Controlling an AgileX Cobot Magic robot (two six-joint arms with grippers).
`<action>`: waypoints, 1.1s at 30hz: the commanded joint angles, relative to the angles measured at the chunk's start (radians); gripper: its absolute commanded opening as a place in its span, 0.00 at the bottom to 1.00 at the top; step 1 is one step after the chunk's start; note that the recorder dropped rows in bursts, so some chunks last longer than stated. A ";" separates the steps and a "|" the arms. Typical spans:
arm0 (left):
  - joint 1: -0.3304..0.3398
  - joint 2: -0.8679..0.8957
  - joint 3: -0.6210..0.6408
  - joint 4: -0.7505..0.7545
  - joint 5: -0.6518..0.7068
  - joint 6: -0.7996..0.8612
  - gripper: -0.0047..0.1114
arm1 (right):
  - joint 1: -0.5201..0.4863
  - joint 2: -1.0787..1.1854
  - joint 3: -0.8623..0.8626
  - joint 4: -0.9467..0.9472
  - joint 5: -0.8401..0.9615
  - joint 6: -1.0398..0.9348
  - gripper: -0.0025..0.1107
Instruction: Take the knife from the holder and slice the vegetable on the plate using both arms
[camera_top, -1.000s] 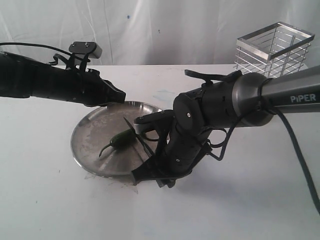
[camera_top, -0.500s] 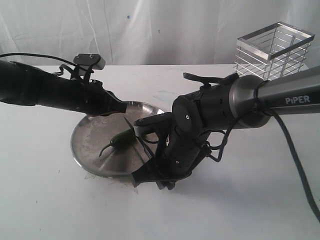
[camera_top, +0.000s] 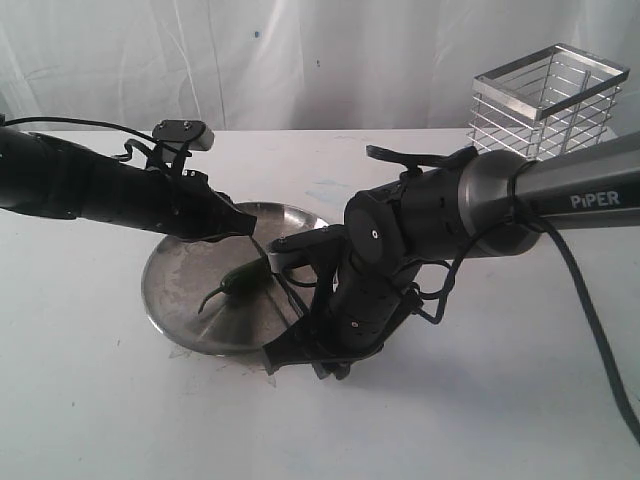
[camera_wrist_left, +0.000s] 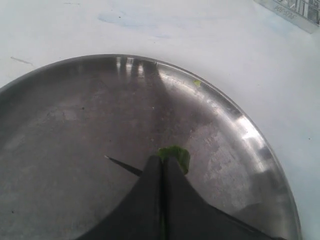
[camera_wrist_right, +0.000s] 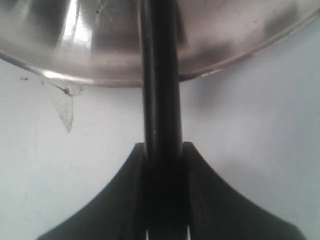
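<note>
Clamping knife handle: right gripper; left gripper closed, empty, masks vegetable; exterior shows its stem.

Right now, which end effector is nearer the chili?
Left. The left end effector, shut, sits right at the chili over the plate. The right end effector is out at the plate's rim, gripping the knife, farther from the chili.

The plate sits on the worktop, left of centre. The pepper lies in it, with the left end effector at its far end. The knife reaches over the plate's near rim, just right of the pepper, from the right end effector. The holder stands far back right, well apart.
</note>
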 joint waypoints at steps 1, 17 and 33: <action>-0.001 -0.003 -0.003 -0.020 0.023 0.000 0.04 | -0.008 -0.002 0.005 0.003 0.002 -0.006 0.02; -0.001 0.084 -0.045 -0.104 0.073 0.122 0.04 | -0.008 -0.002 0.005 0.006 0.018 -0.006 0.02; -0.002 0.101 -0.070 -0.134 0.117 0.159 0.04 | -0.008 -0.002 0.005 0.006 0.018 -0.006 0.02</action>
